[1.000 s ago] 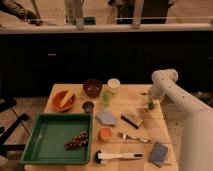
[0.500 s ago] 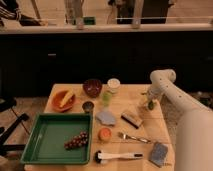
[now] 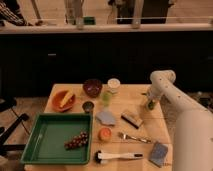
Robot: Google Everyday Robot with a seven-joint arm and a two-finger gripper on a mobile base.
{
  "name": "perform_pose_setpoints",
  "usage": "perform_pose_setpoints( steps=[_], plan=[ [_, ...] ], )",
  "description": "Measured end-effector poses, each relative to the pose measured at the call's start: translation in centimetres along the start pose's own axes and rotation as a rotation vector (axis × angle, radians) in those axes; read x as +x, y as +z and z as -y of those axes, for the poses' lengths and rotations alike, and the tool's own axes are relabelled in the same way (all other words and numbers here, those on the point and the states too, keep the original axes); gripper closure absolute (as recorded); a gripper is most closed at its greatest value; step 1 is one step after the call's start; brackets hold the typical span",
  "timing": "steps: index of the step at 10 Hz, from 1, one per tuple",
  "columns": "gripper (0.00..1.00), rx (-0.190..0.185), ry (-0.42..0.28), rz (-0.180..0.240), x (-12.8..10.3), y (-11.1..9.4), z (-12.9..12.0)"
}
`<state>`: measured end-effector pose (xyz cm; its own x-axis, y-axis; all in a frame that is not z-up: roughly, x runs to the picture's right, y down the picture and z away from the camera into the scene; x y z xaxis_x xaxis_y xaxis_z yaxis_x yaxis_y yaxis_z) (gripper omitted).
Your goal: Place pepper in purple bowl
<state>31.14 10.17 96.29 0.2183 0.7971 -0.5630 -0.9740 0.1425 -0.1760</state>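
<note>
The pepper (image 3: 149, 105) shows as a small green shape near the table's right edge, partly hidden by the gripper. My gripper (image 3: 150, 102) points down right at it, at table height. The purple bowl (image 3: 92, 87) stands at the back middle of the table, well to the left of the gripper, and is dark inside.
An orange bowl with yellow food (image 3: 63, 100), a small dark cup (image 3: 88, 106), a pale green cup (image 3: 106, 96) and a white cup (image 3: 114, 83) lie around the purple bowl. A green tray (image 3: 47, 145) holds grapes (image 3: 75, 141). A brush (image 3: 131, 119), fork (image 3: 134, 137) and blue sponge (image 3: 159, 153) lie at the front right.
The arm's upper joint has shifted slightly to the left. The gripper stays low at the pepper by the right edge. Nothing else on the table has moved.
</note>
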Motion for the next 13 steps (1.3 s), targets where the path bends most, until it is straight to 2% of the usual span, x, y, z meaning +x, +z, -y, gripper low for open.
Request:
perform_pose_setpoints(
  steps=[2, 5, 8, 10, 13],
  plan=[
    [0.72, -0.004, 0.015, 0.002, 0.3, -0.3, 0.8],
    [0.98, -0.006, 0.016, 0.005, 0.2, -0.7, 0.9],
    [1.0, 0.003, 0.006, 0.016, 0.2, -1.4, 1.0],
    [1.0, 0.023, -0.029, 0.051, 0.0, -3.0, 0.5],
    [1.0, 0.042, -0.123, 0.135, -0.4, -6.3, -1.3]
  ],
)
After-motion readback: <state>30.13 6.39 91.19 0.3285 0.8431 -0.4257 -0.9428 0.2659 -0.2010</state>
